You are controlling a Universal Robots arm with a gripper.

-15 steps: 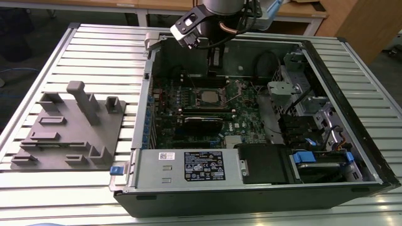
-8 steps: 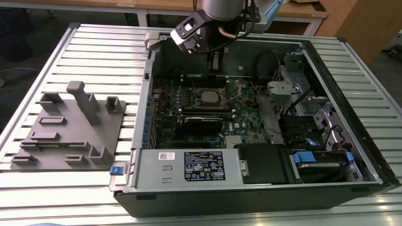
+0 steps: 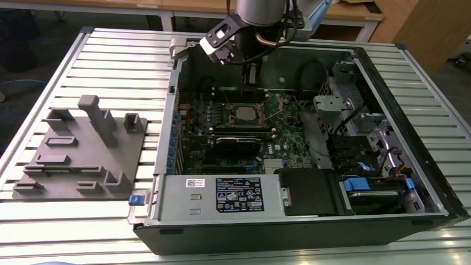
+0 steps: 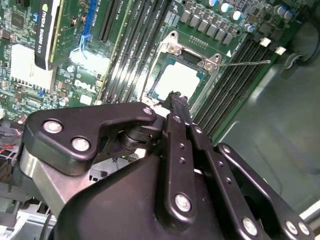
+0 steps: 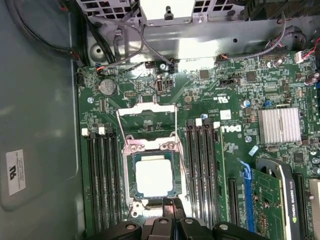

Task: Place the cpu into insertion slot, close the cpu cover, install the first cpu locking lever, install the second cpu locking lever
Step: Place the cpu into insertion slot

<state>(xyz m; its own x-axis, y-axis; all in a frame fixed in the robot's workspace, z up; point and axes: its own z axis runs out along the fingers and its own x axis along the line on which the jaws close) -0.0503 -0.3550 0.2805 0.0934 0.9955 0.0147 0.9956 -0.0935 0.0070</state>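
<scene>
The cpu (image 5: 154, 177), a square chip with a plain silver top, lies flat in the insertion slot (image 5: 131, 192) on the green motherboard. The cpu cover (image 5: 146, 108), a thin metal frame, stands swung open at the slot's far edge. In the second wrist view the cpu (image 4: 177, 80) sits just beyond my gripper (image 4: 176, 99). A thin wire locking lever (image 4: 245, 62) sticks out sideways from the slot's corner. My gripper (image 5: 169, 204) hovers at the slot's near edge, fingers together with nothing between them. In the exterior view the gripper (image 3: 251, 70) hangs inside the case above the cpu (image 3: 243, 113).
Black memory slots (image 5: 100, 175) flank the socket on both sides. A long black expansion card (image 5: 280, 200) and a silver heatsink (image 5: 280, 125) lie to one side. Case walls (image 3: 173, 110) and drive bays (image 3: 353, 127) hem in the board. A grey fixture block (image 3: 81, 149) sits at the exterior view's left.
</scene>
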